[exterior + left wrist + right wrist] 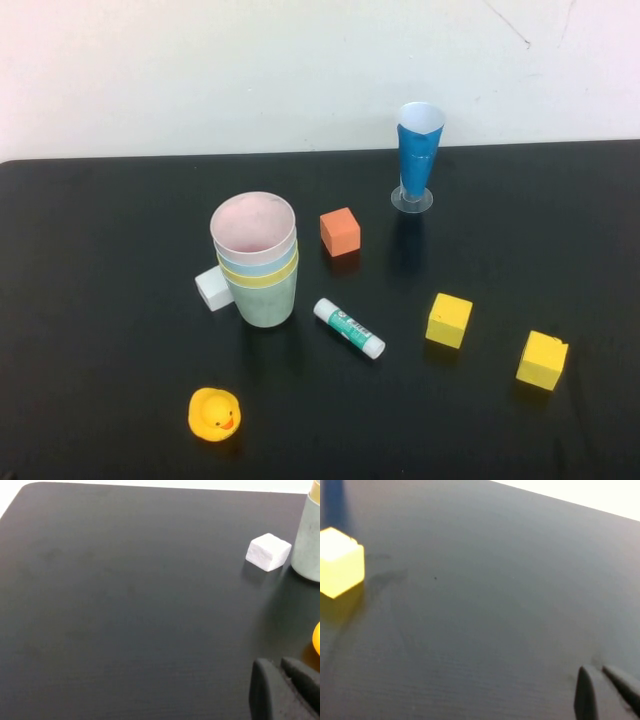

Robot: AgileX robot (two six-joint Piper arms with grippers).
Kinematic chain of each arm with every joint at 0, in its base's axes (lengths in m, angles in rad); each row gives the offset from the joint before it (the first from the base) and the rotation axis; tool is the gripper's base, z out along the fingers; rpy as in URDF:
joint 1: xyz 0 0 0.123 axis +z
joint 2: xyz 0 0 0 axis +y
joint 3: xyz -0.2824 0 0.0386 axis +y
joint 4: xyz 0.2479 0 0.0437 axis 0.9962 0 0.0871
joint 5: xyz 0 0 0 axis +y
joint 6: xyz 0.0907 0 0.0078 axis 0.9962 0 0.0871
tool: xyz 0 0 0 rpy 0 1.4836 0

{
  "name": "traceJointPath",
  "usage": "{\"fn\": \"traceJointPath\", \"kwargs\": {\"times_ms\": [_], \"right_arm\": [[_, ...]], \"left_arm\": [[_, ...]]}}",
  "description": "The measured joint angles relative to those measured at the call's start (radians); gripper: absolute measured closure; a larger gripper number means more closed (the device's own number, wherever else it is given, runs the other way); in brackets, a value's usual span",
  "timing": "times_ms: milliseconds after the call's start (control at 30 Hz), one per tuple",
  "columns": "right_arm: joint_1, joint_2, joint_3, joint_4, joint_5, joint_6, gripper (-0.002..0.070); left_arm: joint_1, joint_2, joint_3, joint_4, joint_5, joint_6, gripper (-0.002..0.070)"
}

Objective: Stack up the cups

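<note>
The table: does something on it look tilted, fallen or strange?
Nothing has spilled or broken. The stacked cups stand upright, nested. The glue stick lies on its side. Left gripper and right gripper show only fingertips, close together, at the wrist views' edges.

five cups (256,262), four cubes (340,232)

- Lighting the black table (100,300) evenly and brightly from above, leaving only faint sheen.
- Casting short, soft shadows beside the stacked cups (256,258) and the blue cup (418,150).
- Washing out the pale wall (200,70) slightly.
- Blurring the yellow cube (339,562) in the right wrist view, and overexposing it.
- Softening the dark left gripper (287,690) and right gripper (605,692) at the frame edges.
</note>
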Motion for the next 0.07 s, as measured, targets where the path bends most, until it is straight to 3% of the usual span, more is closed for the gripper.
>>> {"fn": "traceJointPath", "kwargs": {"times_ms": [67], "right_arm": [[0.0,0.0,0.0,0.006,0.0,0.0,0.0678]], "left_arm": [[0.0,0.0,0.0,0.0,0.0,0.0,0.0674]]}}
